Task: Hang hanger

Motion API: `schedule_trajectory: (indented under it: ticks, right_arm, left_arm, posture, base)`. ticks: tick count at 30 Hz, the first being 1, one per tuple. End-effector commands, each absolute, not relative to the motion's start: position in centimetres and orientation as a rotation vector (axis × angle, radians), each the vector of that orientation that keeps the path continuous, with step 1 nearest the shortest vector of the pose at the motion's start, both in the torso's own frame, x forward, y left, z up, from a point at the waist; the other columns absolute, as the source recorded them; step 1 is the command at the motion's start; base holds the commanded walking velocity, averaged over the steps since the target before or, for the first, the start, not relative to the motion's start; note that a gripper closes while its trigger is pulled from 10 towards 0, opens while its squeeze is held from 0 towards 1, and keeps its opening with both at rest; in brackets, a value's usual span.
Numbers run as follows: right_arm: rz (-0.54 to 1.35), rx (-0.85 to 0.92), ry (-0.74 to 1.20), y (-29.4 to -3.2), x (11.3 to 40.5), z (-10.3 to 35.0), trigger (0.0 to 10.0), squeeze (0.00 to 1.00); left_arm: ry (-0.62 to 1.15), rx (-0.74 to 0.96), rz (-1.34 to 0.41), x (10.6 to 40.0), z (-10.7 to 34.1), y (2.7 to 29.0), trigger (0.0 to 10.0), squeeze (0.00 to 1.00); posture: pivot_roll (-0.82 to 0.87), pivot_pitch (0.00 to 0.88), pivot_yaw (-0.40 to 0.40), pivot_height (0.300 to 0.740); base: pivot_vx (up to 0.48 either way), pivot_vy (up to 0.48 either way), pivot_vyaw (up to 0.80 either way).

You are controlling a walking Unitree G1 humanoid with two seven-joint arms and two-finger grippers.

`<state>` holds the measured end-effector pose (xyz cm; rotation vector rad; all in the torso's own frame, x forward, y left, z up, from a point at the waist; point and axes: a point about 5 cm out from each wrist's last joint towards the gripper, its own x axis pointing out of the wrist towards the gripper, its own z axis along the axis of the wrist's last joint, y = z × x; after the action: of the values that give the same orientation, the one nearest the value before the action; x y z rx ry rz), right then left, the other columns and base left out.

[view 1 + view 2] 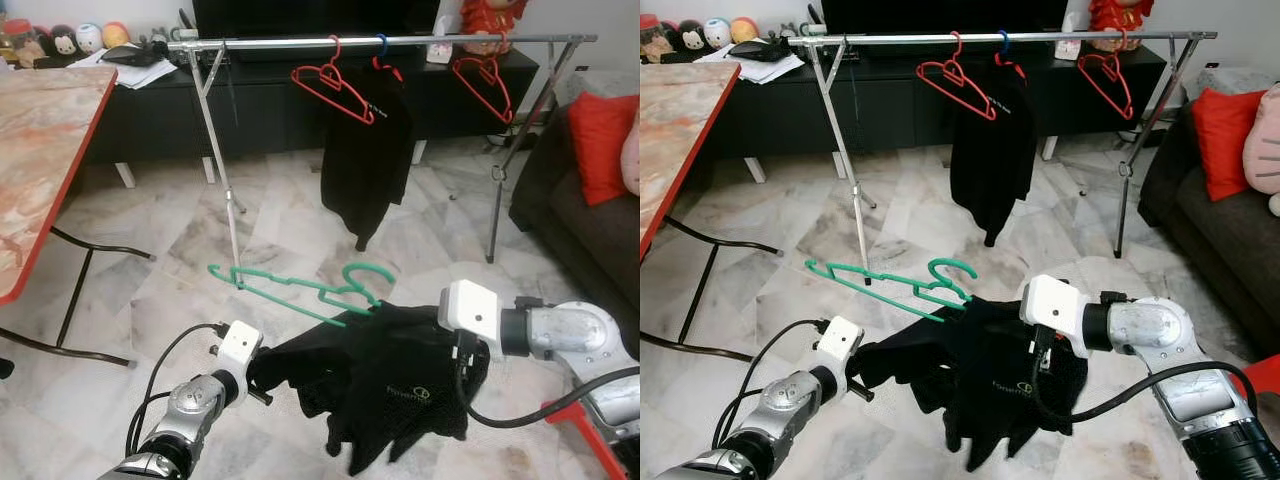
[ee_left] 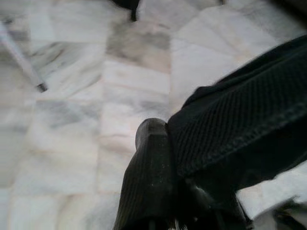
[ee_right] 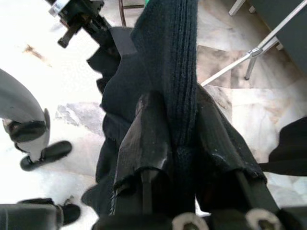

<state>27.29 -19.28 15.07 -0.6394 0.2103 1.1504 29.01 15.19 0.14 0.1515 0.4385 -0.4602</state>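
Nearest the camera, the left gripper is clamped on one edge of a black garment, and the right gripper pinches a thick fold of the same cloth on the other side — the garment hangs between them above the marble floor. A green hanger rests partly in the garment's top edge, sticking out to the left. Beyond stands a metal clothes rail carrying red hangers and another black garment.
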Motion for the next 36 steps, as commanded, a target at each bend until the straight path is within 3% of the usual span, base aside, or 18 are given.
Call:
schedule_trajectory:
  ticks: [1,2,3,4,5,6,12,24,36]
  right_arm:
    - [1.13,-0.692,0.22,-20.1,27.3,15.2,0.0,0.0]
    - [1.119,-0.687,0.22,-20.2,27.3,15.1,0.0,0.0]
    - [1.108,-0.679,0.214,-20.3,27.4,15.1,0.0,0.0]
    - [1.095,-0.663,0.204,-20.4,27.5,15.1,0.0,0.0]
    - [1.086,-0.652,0.197,-20.5,27.6,15.2,0.0,0.0]
    - [1.088,-0.624,0.19,-20.5,27.6,15.2,0.0,0.0]
    - [1.139,-0.6,0.211,-20.9,26.8,14.9,0.0,0.0]
    - [1.108,-0.957,0.567,-26.9,25.0,12.1,0.0,0.0]
    - [1.084,-1.065,0.619,-27.6,25.0,11.0,0.0,0.0]
  left_arm:
    - [0.505,0.181,-0.361,28.8,-0.5,16.9,0.0,0.0]
    - [0.534,0.171,-0.328,28.7,-0.7,17.3,0.0,0.0]
    - [0.555,0.15,-0.328,28.6,-0.9,17.4,1.3,0.0]
    - [0.576,0.127,-0.345,28.4,-1.1,17.2,3.3,0.0]
    - [0.589,0.112,-0.36,28.2,-1.2,17.1,3.3,0.0]
    - [0.603,0.11,-0.393,28.0,-1.4,16.8,10.0,0.0]
    - [0.638,0.117,-0.402,27.6,-1.9,16.6,10.0,0.0]
    - [0.674,0.131,-0.336,27.7,-1.7,18.4,10.0,0.0]
    - [0.675,0.13,-0.314,27.9,-1.6,18.9,10.0,0.0]
  posture:
    - [-0.22,0.034,-0.018,0.74]
    - [-0.22,0.034,-0.017,0.74]
    - [-0.22,0.034,-0.017,0.74]
    - [-0.22,0.031,-0.017,0.74]
    - [-0.22,0.031,-0.016,0.74]
    - [-0.22,0.031,-0.015,0.74]
    - [-0.22,0.037,-0.012,0.74]
    - [-0.22,0.066,0.001,0.74]
    - [-0.21,0.078,0.011,0.74]
  base:
    - [0.0,0.0,0.0]
    - [0.0,0.0,0.0]
    - [0.0,0.0,0.0]
    - [0.0,0.0,0.0]
    - [0.0,0.0,0.0]
    - [0.0,0.0,0.0]
    - [0.0,0.0,0.0]
    - [0.0,0.0,0.0]
    - [0.0,0.0,0.0]
